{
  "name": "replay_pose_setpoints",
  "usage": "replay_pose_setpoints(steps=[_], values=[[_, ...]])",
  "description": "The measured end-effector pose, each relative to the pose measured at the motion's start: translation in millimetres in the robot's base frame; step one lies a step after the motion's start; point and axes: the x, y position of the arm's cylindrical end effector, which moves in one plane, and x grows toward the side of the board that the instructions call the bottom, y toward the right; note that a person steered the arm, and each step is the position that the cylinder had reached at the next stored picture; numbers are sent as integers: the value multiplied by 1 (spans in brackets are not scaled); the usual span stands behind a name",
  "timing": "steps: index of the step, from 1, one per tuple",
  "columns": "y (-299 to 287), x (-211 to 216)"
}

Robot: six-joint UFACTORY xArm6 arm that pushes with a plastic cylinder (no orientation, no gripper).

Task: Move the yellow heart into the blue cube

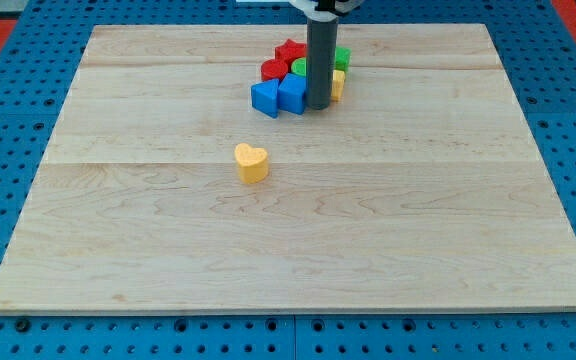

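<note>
The yellow heart [251,162] lies alone on the wooden board [288,250], a little left of centre. The blue cube [292,94] sits at the front of a cluster near the view's top, with a second blue block [265,98] touching its left side. My tip [319,106] rests on the board right beside the blue cube's right side, well above and right of the yellow heart. The rod hides part of the cluster behind it.
The cluster also holds a red block [288,51], another red block [274,69], a green block [342,57], a green piece [299,68] and a yellow block [337,84]. A blue pegboard [8,120] surrounds the board.
</note>
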Motion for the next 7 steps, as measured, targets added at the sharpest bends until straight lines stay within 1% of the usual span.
replay_pose_setpoints(steps=[1,2,3,4,5,6,7], values=[[47,60],[8,96],[-50,124],[-112,144],[-165,130],[-136,133],[-98,117]])
